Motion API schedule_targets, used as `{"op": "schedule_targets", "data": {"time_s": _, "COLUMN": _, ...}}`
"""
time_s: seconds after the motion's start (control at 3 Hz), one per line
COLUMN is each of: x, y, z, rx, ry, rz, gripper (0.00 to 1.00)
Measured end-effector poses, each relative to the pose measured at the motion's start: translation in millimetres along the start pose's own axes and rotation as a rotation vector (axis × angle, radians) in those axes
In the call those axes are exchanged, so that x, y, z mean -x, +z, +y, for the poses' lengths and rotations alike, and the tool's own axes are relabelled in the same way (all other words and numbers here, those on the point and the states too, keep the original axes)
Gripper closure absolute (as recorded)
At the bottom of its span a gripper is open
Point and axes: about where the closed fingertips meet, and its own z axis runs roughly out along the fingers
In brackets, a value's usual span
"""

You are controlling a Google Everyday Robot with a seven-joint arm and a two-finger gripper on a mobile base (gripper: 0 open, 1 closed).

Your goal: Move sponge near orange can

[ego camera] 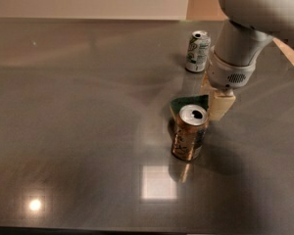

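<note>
The orange can (189, 133) stands upright on the dark grey table (78, 121), right of centre. The sponge (186, 104), green side showing, is just behind the can's top, tilted, with its right end between the beige fingers (220, 105). My gripper (213, 99) hangs down from the white arm (240, 38) and is opening around the sponge's right end, right behind and slightly right of the orange can. The sponge's lower part is hidden by the can.
A white-and-green can (197, 51) stands upright further back, just behind and left of my arm. The table's right edge (290, 58) runs close behind the arm. A bright light reflection (159, 182) lies in front of the orange can.
</note>
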Motion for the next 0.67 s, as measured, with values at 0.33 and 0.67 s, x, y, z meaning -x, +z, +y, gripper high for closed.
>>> {"op": "schedule_targets", "data": {"time_s": 0.33, "x": 1.4, "y": -0.1, "z": -0.9, "rx": -0.005, "ry": -0.001, "rz": -0.001, "gripper": 0.13}}
{"op": "schedule_targets", "data": {"time_s": 0.67, "x": 1.7, "y": -0.5, "z": -1.2, "rx": -0.009, "ry": -0.001, "rz": -0.002, "gripper": 0.0}}
